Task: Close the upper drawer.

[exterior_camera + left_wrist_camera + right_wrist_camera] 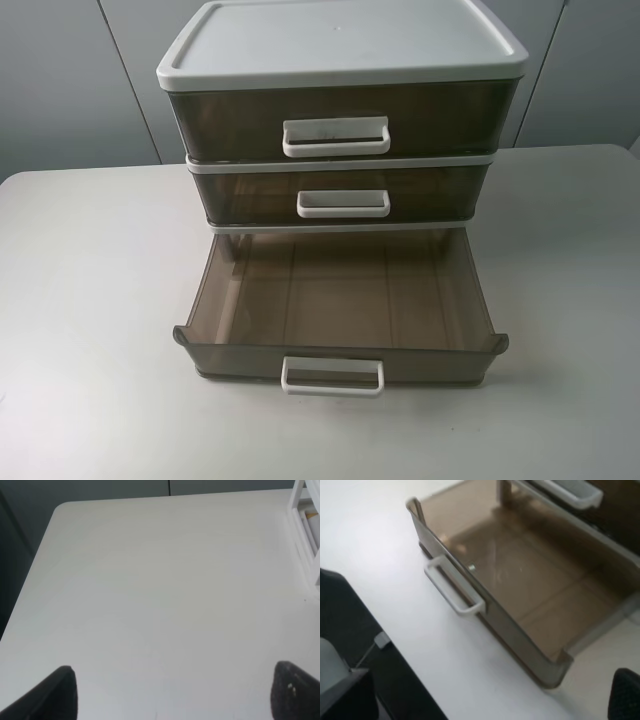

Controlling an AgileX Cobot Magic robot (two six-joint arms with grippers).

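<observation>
A three-drawer cabinet with a white lid point(340, 40) and smoky brown drawers stands at the back of the white table point(90, 300). The upper drawer point(420, 115) has a white handle point(336, 137), and its front sits about flush under the lid. The middle drawer point(250, 195) looks shut. The bottom drawer point(340, 300) is pulled far out and empty. Neither gripper shows in the exterior high view. My left gripper point(172, 695) is open over bare table beside the cabinet's side point(305, 525). My right gripper point(482, 700) is open near the bottom drawer's front corner point(555, 670).
The open bottom drawer point(520, 580), with its white handle point(454, 591), sticks out towards the table's front edge point(405, 655). Grey wall panels point(70, 80) stand behind the table. The table's corner point(60, 507) shows in the left wrist view.
</observation>
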